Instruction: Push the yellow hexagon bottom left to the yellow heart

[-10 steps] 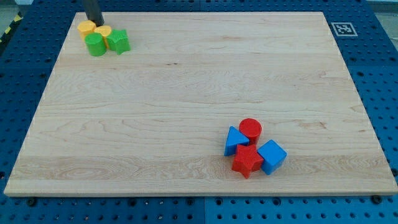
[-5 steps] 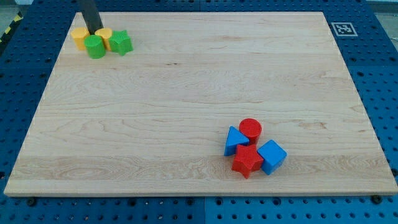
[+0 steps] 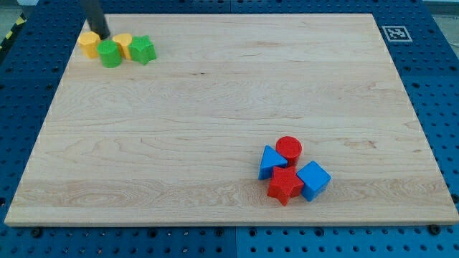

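Wooden board (image 3: 229, 115) fills the view, blue pegboard table (image 3: 437, 86) around it. Far cluster near the view's bottom right: blue cube (image 3: 313, 180), red star (image 3: 285, 185), blue triangle (image 3: 270, 162), red cylinder (image 3: 289, 149), all touching, irrelevant here. Working group at the view's top-left corner, in a row: yellow hexagon (image 3: 89, 44), green cylinder (image 3: 110, 54), yellow heart (image 3: 123, 45), green star (image 3: 143, 50). Rod has no fingers, holds nothing. My tip (image 3: 100, 37) sits just at the hexagon's upper-right edge, between it and the heart. Hexagon lies to the view's lower left of the tip, so the push direction looks right; green cylinder sits between hexagon and heart and may get dragged
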### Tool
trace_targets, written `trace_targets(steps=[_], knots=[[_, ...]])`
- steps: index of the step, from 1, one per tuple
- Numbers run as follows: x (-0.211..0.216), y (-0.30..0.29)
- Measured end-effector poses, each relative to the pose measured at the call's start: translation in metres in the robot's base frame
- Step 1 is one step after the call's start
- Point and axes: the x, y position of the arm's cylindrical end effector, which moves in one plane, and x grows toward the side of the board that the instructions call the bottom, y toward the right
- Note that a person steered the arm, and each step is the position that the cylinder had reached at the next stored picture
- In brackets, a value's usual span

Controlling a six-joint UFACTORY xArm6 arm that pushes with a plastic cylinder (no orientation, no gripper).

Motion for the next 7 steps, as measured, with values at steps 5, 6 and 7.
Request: trace_targets(steps=[5, 6, 7], knots=[[0.010, -0.032], [0.017, -0.032], [0.021, -0.031]])
